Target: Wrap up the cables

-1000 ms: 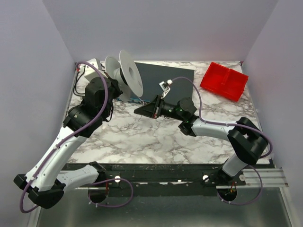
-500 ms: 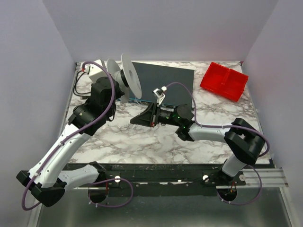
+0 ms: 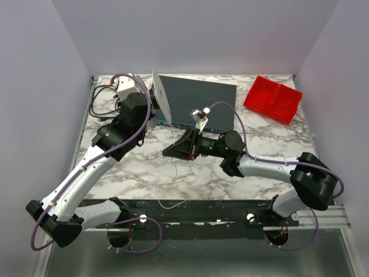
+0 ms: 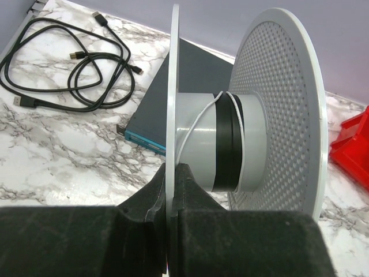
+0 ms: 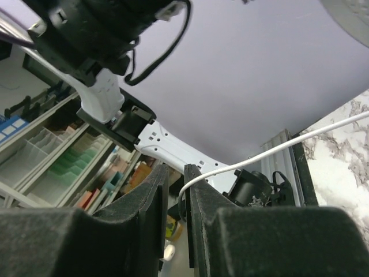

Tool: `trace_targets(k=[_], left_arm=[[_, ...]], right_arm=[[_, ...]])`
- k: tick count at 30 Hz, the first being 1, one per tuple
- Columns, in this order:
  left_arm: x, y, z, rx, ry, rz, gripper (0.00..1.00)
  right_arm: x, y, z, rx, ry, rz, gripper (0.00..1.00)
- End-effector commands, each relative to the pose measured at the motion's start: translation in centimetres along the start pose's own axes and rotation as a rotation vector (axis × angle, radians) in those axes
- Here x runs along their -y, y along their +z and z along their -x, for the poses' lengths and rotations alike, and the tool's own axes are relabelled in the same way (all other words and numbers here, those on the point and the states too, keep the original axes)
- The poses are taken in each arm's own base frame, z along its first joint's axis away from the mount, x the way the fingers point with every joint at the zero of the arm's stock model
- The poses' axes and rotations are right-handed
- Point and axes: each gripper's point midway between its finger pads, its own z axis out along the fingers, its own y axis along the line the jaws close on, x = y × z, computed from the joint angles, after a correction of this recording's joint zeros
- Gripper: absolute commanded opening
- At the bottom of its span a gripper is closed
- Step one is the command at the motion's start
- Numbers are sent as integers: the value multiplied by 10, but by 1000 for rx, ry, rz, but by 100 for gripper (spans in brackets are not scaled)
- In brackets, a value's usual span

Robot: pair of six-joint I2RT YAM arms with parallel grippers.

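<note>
- A white-and-grey marble table [image 3: 138, 173] is seen under both arms.
- A dark grey flat slab with a teal edge [image 3: 202, 95] is laid at the far middle of the table.
- A red plastic tray [image 3: 273, 99] is set at the far right, well apart from the arms.
- A white plastic spool with perforated round flanges [image 4: 202, 141] is held up at the far left, just beside the slab's left end.
- The left gripper [image 4: 171, 173] is clamped on the edge of the spool's near flange.
- The right gripper [image 5: 177, 173] is held near the table's middle, its fingers brought to a narrow gap.
- A coiled black cord with plugs [image 4: 57, 75] is left in the far left corner.
- A thin white string-like wire [image 4: 199, 118] is looped a few turns round the spool's hub and is led into the right gripper's gap [image 5: 271, 151]; whether it is actually pinched there cannot be told.
</note>
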Motion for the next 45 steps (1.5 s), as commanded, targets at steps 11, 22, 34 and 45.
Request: trace_targets(k=[11, 22, 34, 45], left_arm=[[4, 11, -4, 30, 99, -31, 0], [17, -4, -34, -59, 239, -223, 0], [48, -29, -75, -172, 424, -539, 0], [53, -54, -91, -188, 506, -697, 0]], right_arm=[[3, -14, -3, -133, -185, -229, 21], [29, -43, 41, -202, -442, -637, 6], [42, -33, 113, -166, -628, -805, 3], [74, -56, 155, -144, -619, -889, 2]])
